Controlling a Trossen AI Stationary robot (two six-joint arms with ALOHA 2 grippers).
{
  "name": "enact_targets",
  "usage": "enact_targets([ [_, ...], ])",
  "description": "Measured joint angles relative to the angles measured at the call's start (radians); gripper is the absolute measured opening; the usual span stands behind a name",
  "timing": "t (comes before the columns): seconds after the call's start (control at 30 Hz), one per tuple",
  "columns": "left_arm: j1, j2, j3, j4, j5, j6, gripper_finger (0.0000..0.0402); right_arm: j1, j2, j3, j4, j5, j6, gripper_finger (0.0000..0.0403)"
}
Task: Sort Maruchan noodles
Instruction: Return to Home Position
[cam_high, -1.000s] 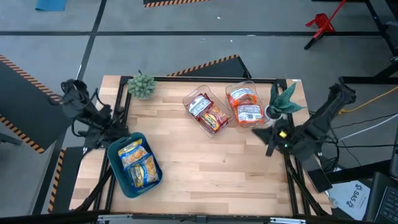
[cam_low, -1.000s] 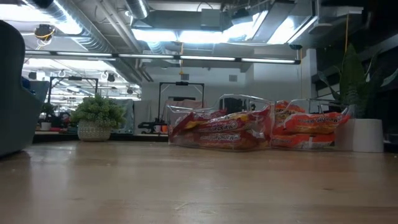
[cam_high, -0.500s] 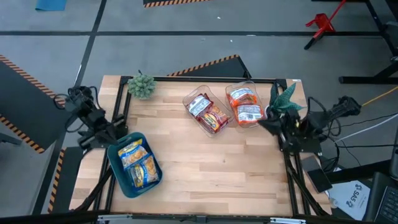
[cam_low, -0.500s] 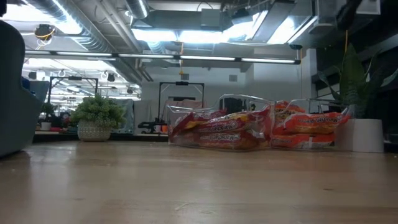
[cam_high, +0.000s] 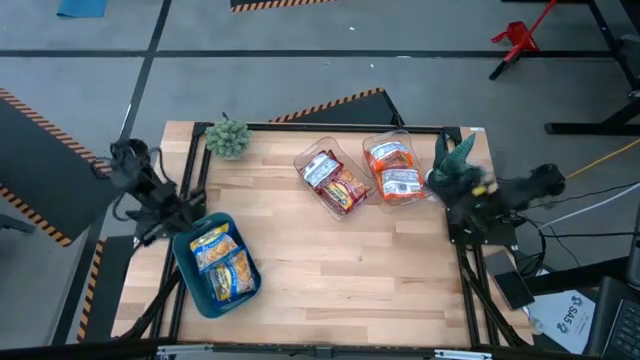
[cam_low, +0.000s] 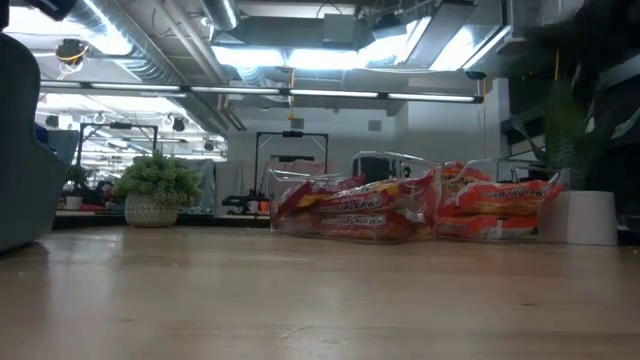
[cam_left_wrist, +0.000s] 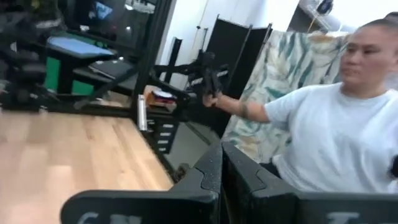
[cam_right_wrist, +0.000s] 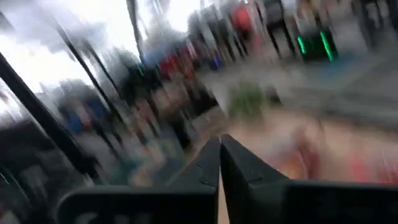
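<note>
Folding in beside the left edge of the table (cam_high: 340, 270), the left arm (cam_high: 140, 185) carries the left gripper (cam_left_wrist: 221, 149) with its two fingers pressed together and nothing between them. Its wrist view looks past the table's edge to a person (cam_left_wrist: 329, 143) in a light shirt. Just beside that arm, at the near left of the table, the blue bin (cam_high: 183, 262) holds yellow-and-blue packets (cam_high: 222, 260) of the Maruchan noodles. A small succulent (cam_high: 228, 137) stands at the far left corner. Toward the far middle, a clear bin (cam_high: 312, 150) holds the red-brown packets (cam_high: 335, 183), and touching its right side a second clear bin (cam_high: 385, 137) holds the orange packets (cam_high: 393, 170). A spiky plant (cam_high: 455, 160) in a white pot stands just right of that. At the right edge, the right arm (cam_high: 495, 205) is raised high beside the plant. The right gripper (cam_right_wrist: 219, 142) has its fingers closed on each other and grips nothing.
</note>
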Motion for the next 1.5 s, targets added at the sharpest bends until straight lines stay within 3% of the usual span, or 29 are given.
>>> enact_targets([
  [0.07, 0.0, 0.0, -0.08, 0.09, -0.004, -0.026, 0.0, 0.0, 0.0, -0.082, 0.01, -0.02, 0.084, 0.0],
  [0.23, 0.0, 0.0, -0.314, 0.347, -0.012, -0.08, 0.0, -0.001, -0.002, -0.314, 0.246, -0.081, 0.168, 0.0],
  [0.37, 0.0, 0.0, -0.466, 0.509, -0.044, -0.097, 0.0, 0.0, 0.045, -0.322, 0.303, -0.104, 0.101, 0.0],
  [0.6, 0.0, 0.002, -0.465, 0.465, -0.199, -0.021, 0.0, 0.0, 0.049, -0.321, 0.271, -0.106, 0.089, 0.0],
  [0.73, 0.0, 0.002, -0.465, 0.459, -0.235, 0.027, 0.0, 0.0, 0.048, -0.322, 0.286, -0.232, 0.09, 0.0],
  [0.87, 0.0, 0.002, -0.465, 0.448, -0.23, 0.011, 0.0, 0.0, 0.048, -0.322, 0.272, -0.342, 0.09, 0.0],
  [1.13, 0.0, 0.003, -0.465, 0.434, -0.122, 0.072, 0.0, 0.0, 0.055, -0.322, 0.262, -0.338, 0.01, 0.0],
  [1.3, 0.0, 0.003, -0.465, 0.434, -0.122, 0.108, 0.0, 0.0, 0.055, -0.321, 0.259, -0.361, -0.043, 0.0],
  [1.5, 0.0, 0.003, -0.465, 0.434, -0.122, 0.032, 0.0, 0.0, 0.055, -0.321, 0.258, -0.361, -0.041, 0.0],
])
